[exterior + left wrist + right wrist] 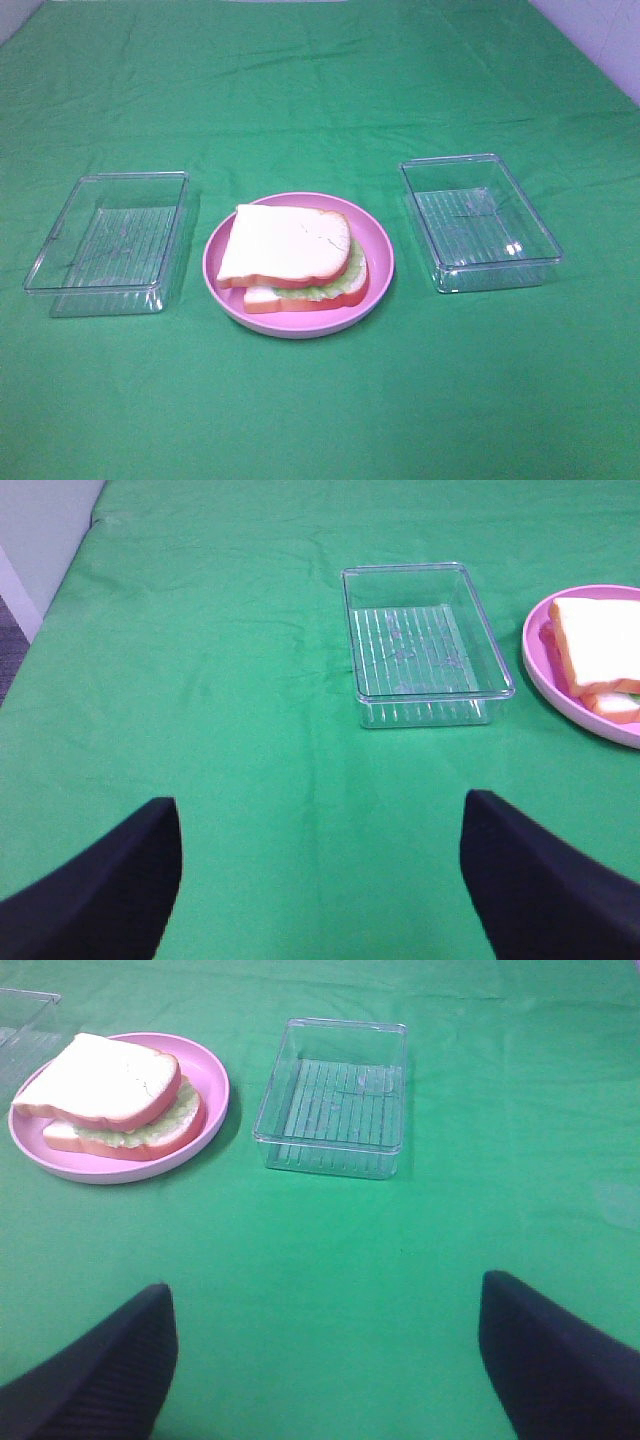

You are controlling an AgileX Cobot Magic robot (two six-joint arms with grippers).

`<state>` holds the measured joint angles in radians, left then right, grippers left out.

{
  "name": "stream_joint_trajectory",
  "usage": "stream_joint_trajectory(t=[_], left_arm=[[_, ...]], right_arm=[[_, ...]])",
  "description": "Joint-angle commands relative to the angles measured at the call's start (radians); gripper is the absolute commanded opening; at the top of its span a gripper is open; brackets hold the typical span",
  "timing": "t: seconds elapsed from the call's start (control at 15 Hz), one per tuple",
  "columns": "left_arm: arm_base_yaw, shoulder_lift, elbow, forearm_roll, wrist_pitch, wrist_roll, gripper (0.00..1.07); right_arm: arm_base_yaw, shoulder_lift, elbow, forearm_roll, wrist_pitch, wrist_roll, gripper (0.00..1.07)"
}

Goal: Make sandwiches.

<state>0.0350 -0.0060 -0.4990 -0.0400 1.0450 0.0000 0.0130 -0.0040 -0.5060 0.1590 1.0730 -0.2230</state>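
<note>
Left pincer (320, 880): jaws set wide, nothing between them, poised over bare green worktop (320, 420). Not visible in the high view.

Left clear box (425, 645): straight ahead of the left pincer, well apart, long axis running away from it. Empty, ribbed floor showing. Stands just beside the pink plate (375, 285) without touching.

Sandwich (292, 260): on the pink plate, middle of the worktop, between the two boxes. Ahead of and to the inner side of each pincer. Top white slice with orange-red crust sits skewed on the lower slice, pale green lettuce showing at the edge; other filling hidden under the top slice. Stack looks assembled, so the task is judged close to finished or finished. No marked long axis, slices nearly square. Seen from the left wrist only a corner of it appears; seen from the right wrist it shows whole, so the right arm is judged to have the better approach, though neither is clearly nearer.

Right clear box (335, 1095): ahead of the right pincer, well apart, long axis running away from it. Empty. Just beside the plate, not touching.

Right pincer (325, 1360): jaws set wide, holding nothing, over bare worktop. Not visible in the high view.

Obstructions: none seen between either pincer and the plate; boxes flank the path rather than block it.
</note>
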Motion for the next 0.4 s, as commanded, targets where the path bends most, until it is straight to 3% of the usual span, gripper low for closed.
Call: stream_joint_trajectory(t=[0.07, 0.4], left_arm=[[0.000, -0.020, 0.002, -0.003, -0.013, 0.000, 0.74], [0.000, -0.020, 0.002, -0.003, -0.013, 0.000, 0.74]], right_arm=[[-0.004, -0.024, 0.002, 0.001, -0.006, -0.008, 0.76], [-0.004, -0.024, 0.002, 0.001, -0.006, -0.008, 0.76]])
